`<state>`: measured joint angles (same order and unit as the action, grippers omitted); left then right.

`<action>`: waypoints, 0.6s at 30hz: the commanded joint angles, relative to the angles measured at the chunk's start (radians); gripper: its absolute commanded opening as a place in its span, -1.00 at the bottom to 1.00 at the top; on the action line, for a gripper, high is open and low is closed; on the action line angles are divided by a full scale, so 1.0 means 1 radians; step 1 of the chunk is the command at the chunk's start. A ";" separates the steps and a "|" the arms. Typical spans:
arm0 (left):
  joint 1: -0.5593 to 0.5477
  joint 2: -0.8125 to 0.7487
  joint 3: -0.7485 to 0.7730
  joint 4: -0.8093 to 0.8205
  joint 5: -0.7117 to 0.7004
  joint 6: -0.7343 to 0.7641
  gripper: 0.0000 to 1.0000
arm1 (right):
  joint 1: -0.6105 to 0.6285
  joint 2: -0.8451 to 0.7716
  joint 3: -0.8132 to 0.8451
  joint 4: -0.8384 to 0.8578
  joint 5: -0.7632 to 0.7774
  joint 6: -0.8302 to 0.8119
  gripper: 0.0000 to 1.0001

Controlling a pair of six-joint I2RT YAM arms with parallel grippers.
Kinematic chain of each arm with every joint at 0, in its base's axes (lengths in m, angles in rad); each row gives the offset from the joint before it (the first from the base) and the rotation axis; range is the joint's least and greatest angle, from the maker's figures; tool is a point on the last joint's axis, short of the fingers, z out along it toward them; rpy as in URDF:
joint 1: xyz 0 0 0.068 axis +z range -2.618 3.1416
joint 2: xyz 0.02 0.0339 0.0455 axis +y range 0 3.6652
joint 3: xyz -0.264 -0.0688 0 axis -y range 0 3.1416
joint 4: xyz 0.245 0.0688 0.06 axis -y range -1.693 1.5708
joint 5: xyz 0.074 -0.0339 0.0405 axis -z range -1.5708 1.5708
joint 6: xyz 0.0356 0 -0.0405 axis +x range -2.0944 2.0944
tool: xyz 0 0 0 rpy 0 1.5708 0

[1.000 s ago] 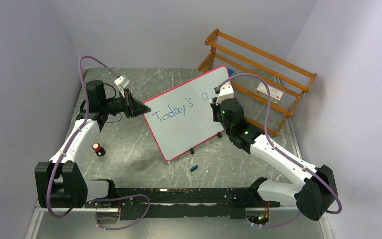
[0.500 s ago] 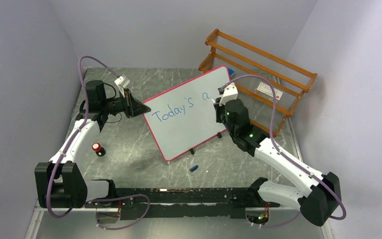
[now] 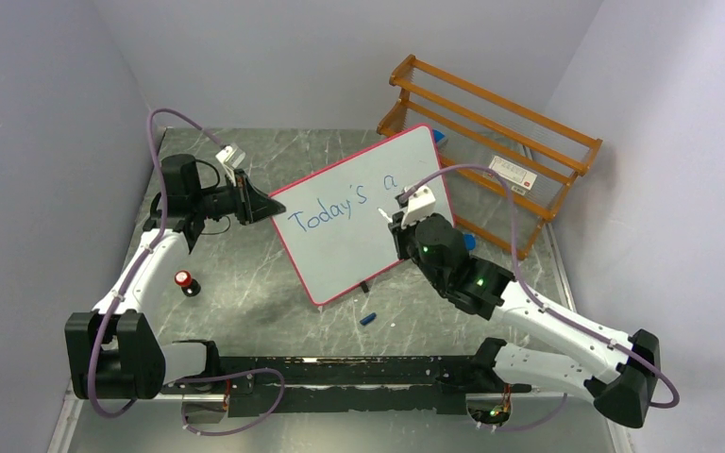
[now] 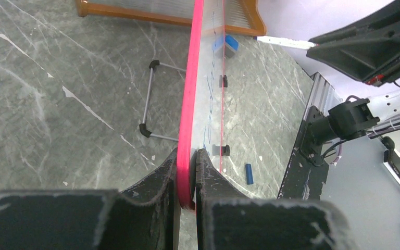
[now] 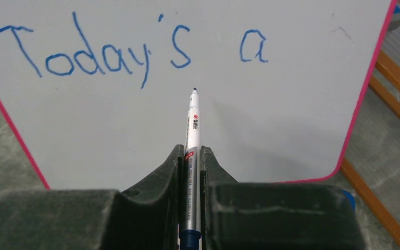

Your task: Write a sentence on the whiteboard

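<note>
The whiteboard is blank below its blue words — open room, save where the right gripper holds a marker before it. The left gripper clamps the board's left corner. Behind its right edge a wooden rack crowds close; in front lie a blue cap and a red-topped knob — small hazards.

We see a robot lab cell: plain lavender walls enclose a grey marble desk carrying two cabled arms.
</note>
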<state>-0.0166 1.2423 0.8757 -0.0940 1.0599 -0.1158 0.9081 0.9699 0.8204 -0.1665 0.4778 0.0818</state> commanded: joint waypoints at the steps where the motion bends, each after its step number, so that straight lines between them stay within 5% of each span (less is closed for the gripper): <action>1: 0.003 -0.003 -0.038 -0.023 -0.086 0.055 -0.90 | 0.058 -0.041 -0.036 -0.014 0.057 0.030 -1.00; 18: 0.004 -0.041 -0.062 0.011 -0.112 0.024 -0.90 | 0.369 0.016 -0.101 0.056 0.211 0.091 -1.00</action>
<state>-0.0166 1.2110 0.8490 -0.0719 1.0348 -0.1467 1.2221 0.9516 0.7383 -0.1680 0.6167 0.1490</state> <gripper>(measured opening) 0.151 0.127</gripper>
